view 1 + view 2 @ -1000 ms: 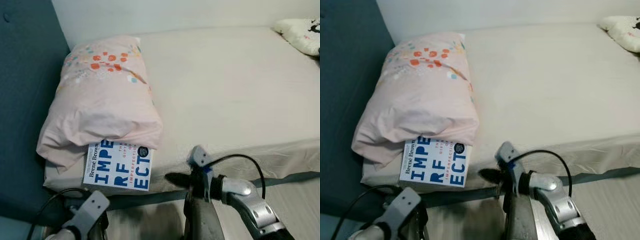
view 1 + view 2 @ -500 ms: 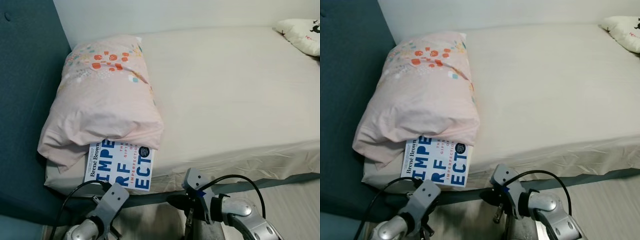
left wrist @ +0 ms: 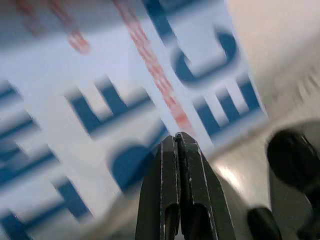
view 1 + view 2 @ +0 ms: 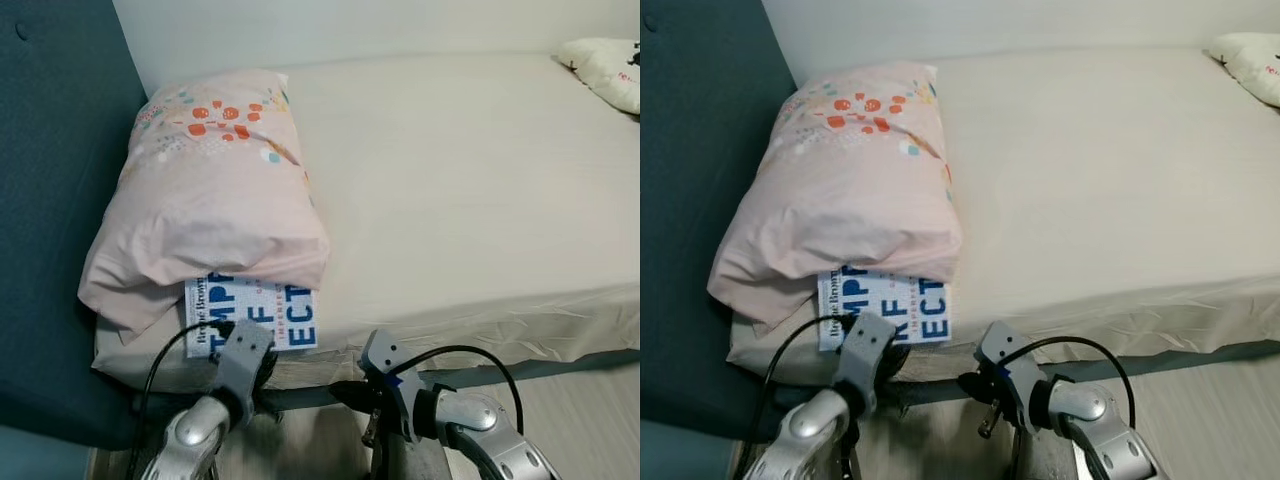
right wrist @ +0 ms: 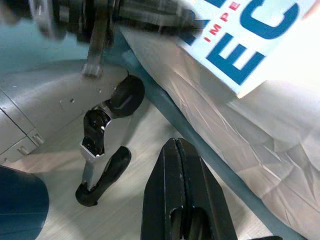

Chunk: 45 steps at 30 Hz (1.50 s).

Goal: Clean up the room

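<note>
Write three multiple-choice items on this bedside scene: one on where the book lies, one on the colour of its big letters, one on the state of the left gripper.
1. Where does the book lie?
A. Partly under the pink pillow
B. On the floor
C. On top of the pillow

2. What colour are its large letters?
A. Green
B. Blue
C. Black

3. How are the left gripper fingers?
A. Wide open
B. Clamped on the pillow
C. Shut together, at the cover

Answers: 1 A, the pillow's edge covers its upper part. 2 B, blue print on white. 3 C, the left wrist view shows them pressed together.
</note>
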Motion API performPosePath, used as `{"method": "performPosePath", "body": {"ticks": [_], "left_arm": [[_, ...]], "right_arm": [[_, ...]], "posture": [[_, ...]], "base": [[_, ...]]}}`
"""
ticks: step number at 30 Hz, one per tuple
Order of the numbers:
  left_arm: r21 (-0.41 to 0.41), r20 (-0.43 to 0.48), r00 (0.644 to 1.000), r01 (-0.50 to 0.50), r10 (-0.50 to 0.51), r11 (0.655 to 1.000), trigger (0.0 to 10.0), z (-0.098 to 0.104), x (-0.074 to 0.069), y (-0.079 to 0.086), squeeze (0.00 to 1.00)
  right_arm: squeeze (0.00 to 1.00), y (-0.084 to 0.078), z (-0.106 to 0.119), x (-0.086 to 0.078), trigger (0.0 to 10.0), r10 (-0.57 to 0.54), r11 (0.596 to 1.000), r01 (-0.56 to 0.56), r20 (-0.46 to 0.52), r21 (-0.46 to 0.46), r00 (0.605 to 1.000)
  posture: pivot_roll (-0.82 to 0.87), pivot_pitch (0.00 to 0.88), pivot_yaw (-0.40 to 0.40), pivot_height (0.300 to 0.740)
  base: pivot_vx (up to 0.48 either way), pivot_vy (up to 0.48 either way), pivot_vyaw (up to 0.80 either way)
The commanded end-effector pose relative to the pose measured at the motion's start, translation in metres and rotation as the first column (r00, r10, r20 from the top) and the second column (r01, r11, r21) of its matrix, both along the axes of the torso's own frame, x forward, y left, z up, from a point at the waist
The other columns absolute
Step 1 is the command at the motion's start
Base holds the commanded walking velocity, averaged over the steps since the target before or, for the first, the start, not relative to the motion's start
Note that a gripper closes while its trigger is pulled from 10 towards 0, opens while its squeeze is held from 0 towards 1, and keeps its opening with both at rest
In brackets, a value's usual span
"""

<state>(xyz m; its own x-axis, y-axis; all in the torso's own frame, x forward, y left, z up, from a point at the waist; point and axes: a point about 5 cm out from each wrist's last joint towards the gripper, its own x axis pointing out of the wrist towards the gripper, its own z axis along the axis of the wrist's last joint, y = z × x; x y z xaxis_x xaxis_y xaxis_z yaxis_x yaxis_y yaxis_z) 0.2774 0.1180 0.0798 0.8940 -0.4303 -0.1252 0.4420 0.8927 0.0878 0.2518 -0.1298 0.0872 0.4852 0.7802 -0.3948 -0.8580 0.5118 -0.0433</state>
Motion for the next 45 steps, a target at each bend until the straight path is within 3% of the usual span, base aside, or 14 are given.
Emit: {"method": "performPosePath", "body": {"ticks": [1, 8, 10, 11, 12, 13, 15, 17, 24, 29, 35, 40, 42, 45], "left_arm": [[-0.023, -0.014, 1.0, -0.005, 0.005, 1.0, 1.5, -0.003, -0.003, 0.0, 0.0], [-0.007, -0.02, 0.999, 0.028, -0.028, 1.0, 2.0, -0.005, -0.008, 0.001, 0.0], [0.003, -0.027, 0.999, 0.039, -0.039, 0.999, 2.4, -0.006, -0.011, 0.002, 0.0], [0.015, -0.028, 0.999, 0.032, -0.031, 0.999, 3.3, -0.007, -0.015, 0.007, 0.0], [0.027, -0.015, 1.0, -0.013, 0.013, 1.0, 4.6, -0.006, -0.016, 0.018, 0.0], [0.046, 0.025, 0.995, -0.098, 0.097, 0.994, 5.0, -0.003, -0.013, 0.032, 0.0], [0.056, 0.055, 0.987, -0.157, 0.154, 0.986, 5.0, 0.0, -0.011, 0.042, 0.0], [0.0, 0.131, 0.954, -0.273, 0.27, 0.962, 5.7, 0.015, 0.002, 0.054, 0.0], [-0.105, 0.186, 0.939, -0.274, 0.29, 0.956, 5.4, 0.036, 0.022, 0.041, 0.0], [-0.007, 0.148, 0.979, -0.143, 0.142, 0.99, 4.8, 0.026, 0.027, 0.015, 0.0], [0.158, 0.095, 0.995, -0.054, 0.039, 0.986, 4.9, 0.001, 0.026, 0.0, 0.0], [0.242, 0.082, 0.989, -0.139, 0.123, 0.96, 4.2, -0.014, 0.032, 0.002, 0.0], [0.286, 0.086, 0.974, -0.224, 0.208, 0.932, 3.8, -0.018, 0.039, 0.006, 0.0], [0.314, 0.074, 0.96, -0.279, 0.27, 0.908, 4.1, -0.021, 0.045, 0.01, 0.0]], "right_arm": [[0.0, -0.003, -0.006, -0.003, 10.0, -0.02, 1.0, 0.02, -0.029, -0.015, 0.999], [0.0, -0.001, -0.005, -0.004, 10.0, -0.002, 1.0, 0.001, -0.03, -0.014, 1.0], [0.0, -0.001, -0.004, -0.004, 10.0, 0.005, 1.0, -0.005, -0.03, -0.012, 1.0], [0.0, 0.001, -0.002, -0.004, 10.0, 0.011, 1.0, -0.011, -0.035, 0.008, 0.999], [0.0, 0.002, 0.0, -0.003, 10.0, 0.006, 1.0, -0.005, -0.035, 0.028, 0.999], [0.0, 0.003, 0.003, -0.002, 10.0, -0.004, 0.999, 0.006, -0.033, 0.05, 0.999], [0.0, 0.003, 0.004, 0.0, 10.0, -0.012, 0.998, 0.014, -0.031, 0.064, 0.999], [0.0, 0.005, 0.006, 0.005, 10.0, -0.04, 0.995, 0.043, -0.028, 0.088, 0.999], [0.0, 0.009, 0.007, 0.011, 10.0, -0.059, 0.992, 0.062, -0.023, 0.106, 0.998], [0.0, 0.011, 0.007, 0.01, 10.0, -0.058, 0.993, 0.059, -0.017, 0.1, 0.998], [0.0, 0.008, 0.008, 0.014, 10.0, -0.1, 0.991, 0.099, 0.004, 0.093, 0.995], [0.0, 0.008, 0.013, 0.024, 10.0, -0.159, 0.982, 0.155, 0.032, 0.108, 0.987], [0.0, 0.012, 0.018, 0.028, 10.0, -0.174, 0.978, 0.167, 0.044, 0.126, 0.984], [0.0, 0.017, 0.022, 0.031, 10.0, -0.175, 0.976, 0.167, 0.052, 0.141, 0.983]], "posture": [[0.04, 0.281, -0.023, 0.525], [0.04, 0.279, -0.021, 0.525], [0.04, 0.279, -0.021, 0.525], [0.04, 0.275, -0.019, 0.525], [0.04, 0.275, -0.019, 0.525], [0.04, 0.275, -0.019, 0.525], [0.04, 0.275, -0.019, 0.525], [0.05, 0.269, -0.027, 0.525], [0.04, 0.265, -0.026, 0.525], [0.03, 0.262, -0.015, 0.525], [0.02, 0.272, -0.006, 0.525], [0.01, 0.288, -0.006, 0.525], [-0.01, 0.301, -0.005, 0.525], [-0.01, 0.305, -0.004, 0.525]], "base": [[0.0, 0.0, 0.0], [0.0, 0.0, 0.0], [0.0, 0.0, 0.0], [0.0, 0.0, 0.0], [0.0, 0.0, 0.0], [0.0, 0.0, 0.0], [0.0, 0.0, 0.0], [0.0, 0.0, 0.0], [0.0, 0.0, 0.0], [0.0, 0.0, 0.0], [0.0, 0.0, 0.0], [0.0, 0.0, 0.0], [0.0, 0.0, 0.0], [0.0, 0.0, 0.0]]}}
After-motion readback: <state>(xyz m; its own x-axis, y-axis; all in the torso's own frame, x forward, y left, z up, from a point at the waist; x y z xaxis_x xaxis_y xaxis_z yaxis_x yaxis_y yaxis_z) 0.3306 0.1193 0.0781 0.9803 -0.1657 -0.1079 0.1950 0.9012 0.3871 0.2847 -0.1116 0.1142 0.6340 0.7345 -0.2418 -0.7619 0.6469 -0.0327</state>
